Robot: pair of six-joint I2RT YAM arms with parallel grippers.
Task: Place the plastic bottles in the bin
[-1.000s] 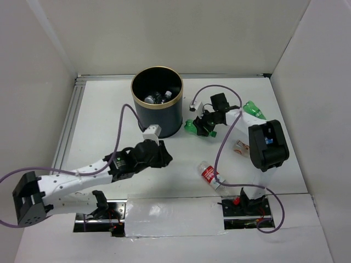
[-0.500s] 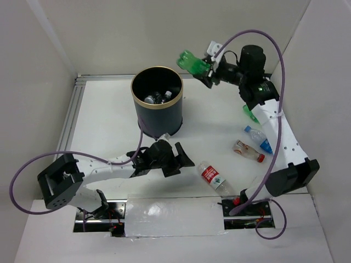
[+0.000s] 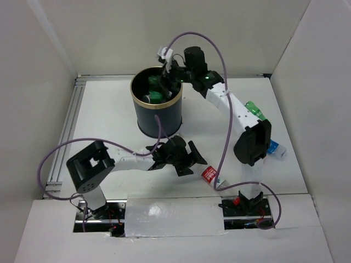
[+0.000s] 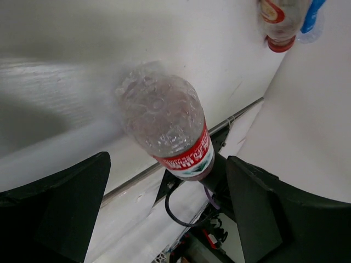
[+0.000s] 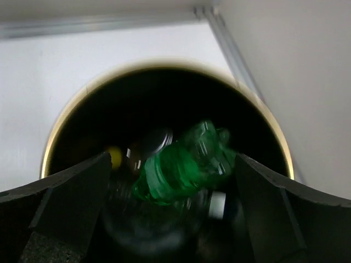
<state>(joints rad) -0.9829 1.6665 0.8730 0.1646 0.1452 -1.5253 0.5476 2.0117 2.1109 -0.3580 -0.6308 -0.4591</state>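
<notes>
The right gripper (image 3: 166, 76) hovers over the bin (image 3: 159, 118) at the far middle of the desk (image 3: 104, 115), its fingers spread wide. A blurred green bottle (image 5: 181, 164) sits inside the bin's mouth, clear of them, above other bottles. The left gripper (image 3: 194, 163), also wide open, faces the red-labelled bottle (image 4: 164, 123) lying near and right of the bin, not touching it. Another green bottle (image 3: 253, 110) lies far right.

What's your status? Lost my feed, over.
Right hand open above bin, green bottle inside. Left hand open, lined up on red-label bottle, not gripping. Nothing between them.
</notes>
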